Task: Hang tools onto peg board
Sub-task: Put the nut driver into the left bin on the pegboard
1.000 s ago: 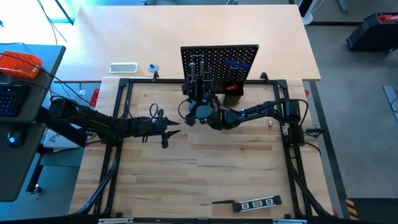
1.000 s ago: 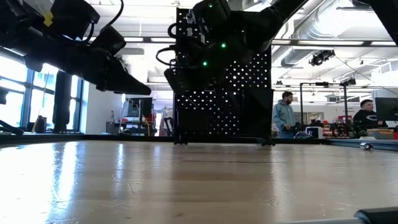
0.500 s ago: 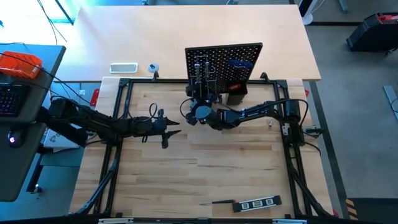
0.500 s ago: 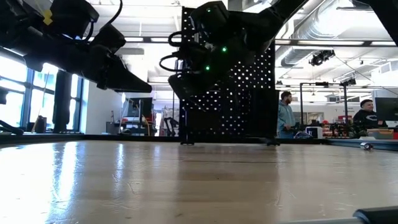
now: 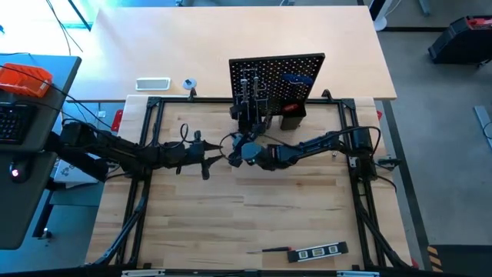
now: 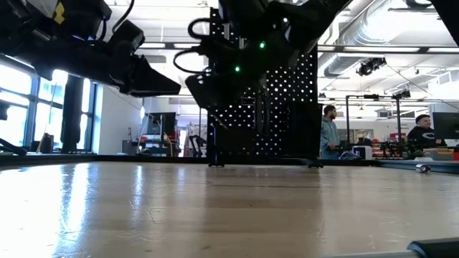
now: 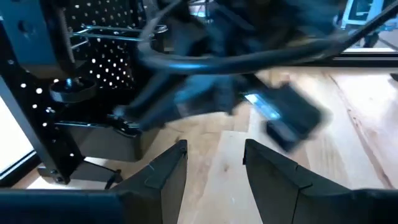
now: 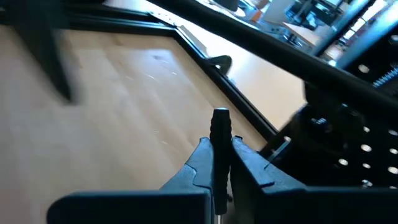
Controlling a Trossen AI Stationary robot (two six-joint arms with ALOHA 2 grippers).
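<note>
Wood-plank table [image 5: 254, 208] inside a black frame, pale desk surface behind it, open workshop beyond with two people standing far back in the low view. Peg board [image 5: 277, 75] stands upright at the table's far edge, middle, tools already hanging on its face, a black holder box [image 5: 290, 119] at its base. Near half of the table is bare planks, lots of room there; only the level [image 5: 317, 251] and a small screwdriver [image 5: 273, 250] lie by the near edge, well apart from both arms. White tray [image 5: 152, 83] sits off on the desk, left of the board.

Right gripper [image 8: 221, 146] is just in front of the board, near its base, above the table. Its fingers are pinched narrow on a slim black tool [image 8: 220, 129] that sticks out upright between them; which tool it is I cannot tell.

Left gripper [image 7: 212, 165] hangs just beside the right one, on its left, pointing at it. Fingers part-way apart, nothing between them.
</note>
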